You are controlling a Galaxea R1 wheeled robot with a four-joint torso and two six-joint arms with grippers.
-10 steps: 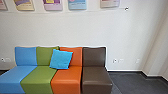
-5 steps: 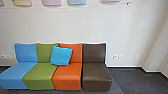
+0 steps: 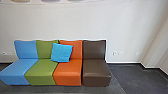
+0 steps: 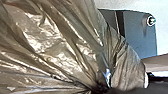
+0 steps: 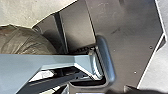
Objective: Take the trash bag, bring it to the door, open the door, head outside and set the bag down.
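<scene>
Head view, relative to 1.0 s ago: whole scene sits higher, so the camera has shifted. Posters [image 3: 47, 0], formerly well in view, now show as lower edges only; dark floor [image 3: 132, 77] is now seen along the near side of the seat row [image 3: 96, 78]. Row order unchanged, left to right: blue, green, orange, brown. Cushion [image 3: 61, 52], bright blue, unchanged: leaning where the green and orange backs meet. Far side: pale wall [image 3: 75, 23].

Trash bag [image 4: 62, 42]: brownish, shiny, at the left gripper [image 4: 100, 87]; its folds draw together tightly there. Left jaws clamped on the gathered plastic. Right jaws: cannot tell whether apart or together. Part of the bag also appears in the right wrist view, beyond the robot's jointed bar [image 5: 50, 60].
</scene>
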